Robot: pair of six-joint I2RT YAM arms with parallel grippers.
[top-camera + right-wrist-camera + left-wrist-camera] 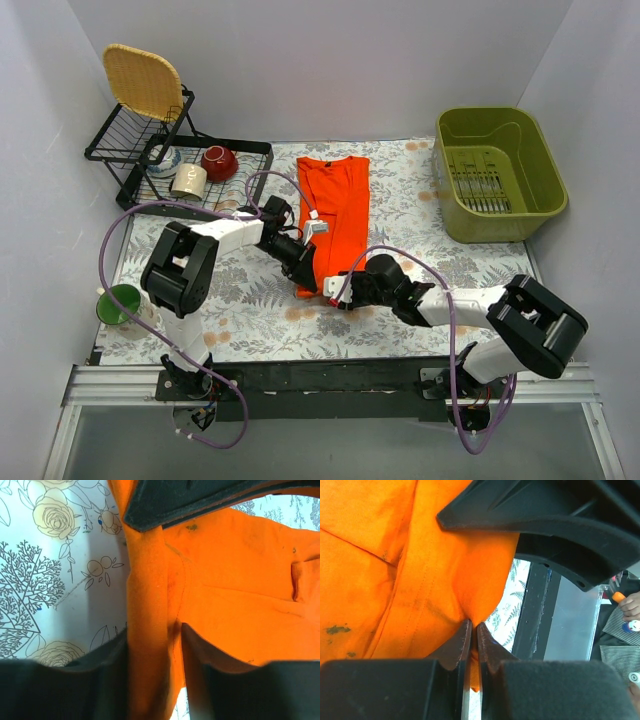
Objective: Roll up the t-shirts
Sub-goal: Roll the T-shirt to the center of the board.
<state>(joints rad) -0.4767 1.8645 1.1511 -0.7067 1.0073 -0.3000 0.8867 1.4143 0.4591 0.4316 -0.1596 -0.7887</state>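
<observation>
Rolling scarcely begun, I judge: the plain orange-red thin-fabric t-shirt (335, 215) lies flat as a long folded strip, left of the olive-green plastic tub (500, 228); no roll yet formed. My left gripper (472, 636) pinches its near hem; my right gripper (154, 675) is closing on a thick fold alongside; both arms reach low, converging.

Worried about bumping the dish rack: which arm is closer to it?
Left. The left arm passes just in front of the dish rack; the right arm reaches the shirt's near end from the right, well clear.
</observation>
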